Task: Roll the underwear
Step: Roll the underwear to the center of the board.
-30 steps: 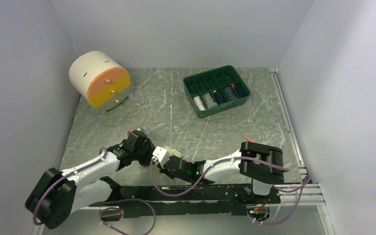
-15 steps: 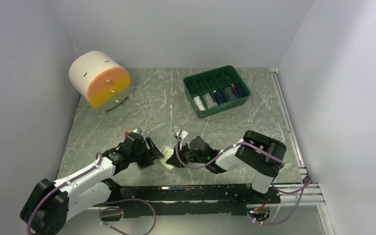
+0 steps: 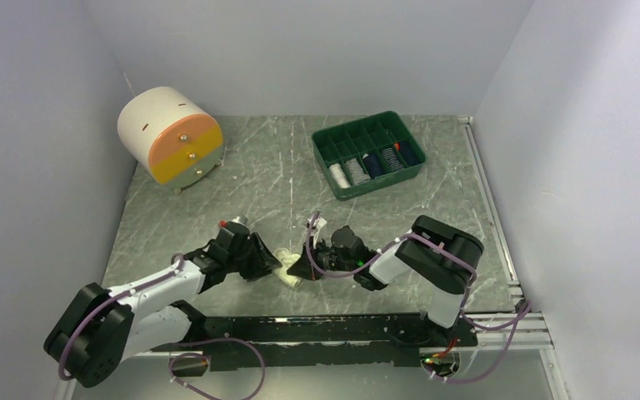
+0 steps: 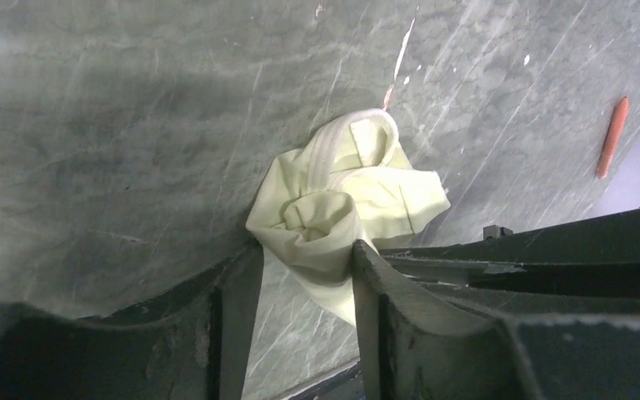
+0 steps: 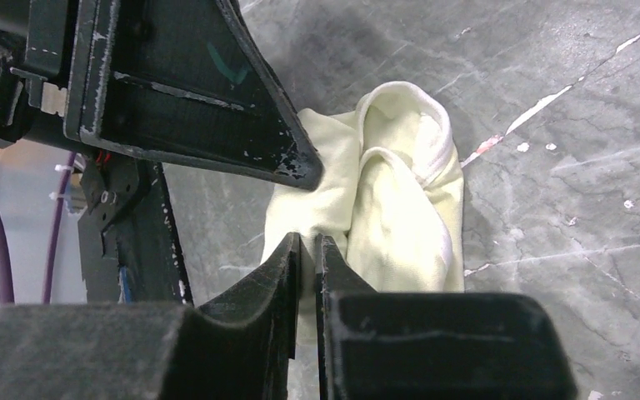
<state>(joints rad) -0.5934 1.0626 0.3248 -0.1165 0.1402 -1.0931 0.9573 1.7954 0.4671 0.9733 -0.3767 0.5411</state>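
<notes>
left gripper [image 4: 306,248] starting to close around underwear [image 4: 342,192], right gripper [image 5: 307,242] still pinching

Top external: fixed high up, behind the arm bases, looking down and forward. It is far off, takes in the whole table [image 3: 242,175], and shows both claws small.

Left wrist: mounted behind the left gripper [image 4: 304,267], looking out along its fingers, low and very close to the tabletop. The underwear [image 4: 342,200] sits at the tips and just ahead.

Right wrist: behind the right gripper [image 5: 307,250], same outlook, equally close.

Overlap: both wrist views frame the same underwear from opposing sides. The right wrist view also catches a left finger beyond its own tips. The top view contains both.
</notes>
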